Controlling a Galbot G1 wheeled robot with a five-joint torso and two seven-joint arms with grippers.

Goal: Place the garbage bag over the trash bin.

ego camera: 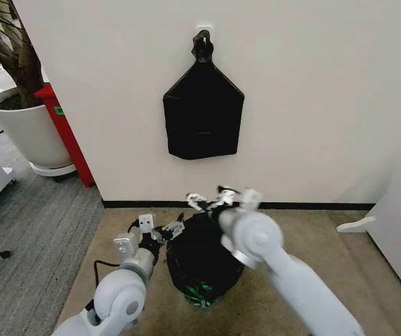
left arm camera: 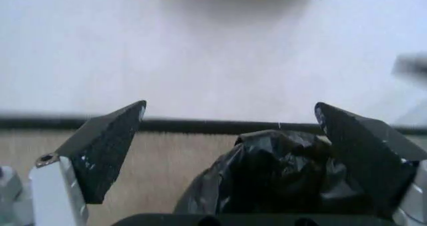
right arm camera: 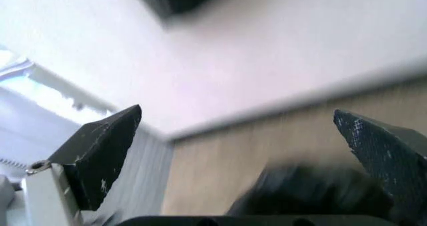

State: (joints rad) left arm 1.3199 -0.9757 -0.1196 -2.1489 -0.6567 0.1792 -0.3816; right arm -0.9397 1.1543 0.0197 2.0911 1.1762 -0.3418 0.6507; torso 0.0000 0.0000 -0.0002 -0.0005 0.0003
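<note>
Bag (ego camera: 199, 255) sits lower centre of the head view, draped over the bin (ego camera: 201, 292) on the floor, black plastic covering nearly all of it; just some green print shows low down. Bin contents hidden. Left claw (ego camera: 174, 227) at the bag's upper left edge, fingers spread wide, nothing gripped. Right claw (ego camera: 211, 199) at its top rear edge, also open and empty. Flat black bundle (ego camera: 203, 115) hangs on the wall (ego camera: 312, 91) above. Plant pot (ego camera: 25, 129) upper left.
</note>
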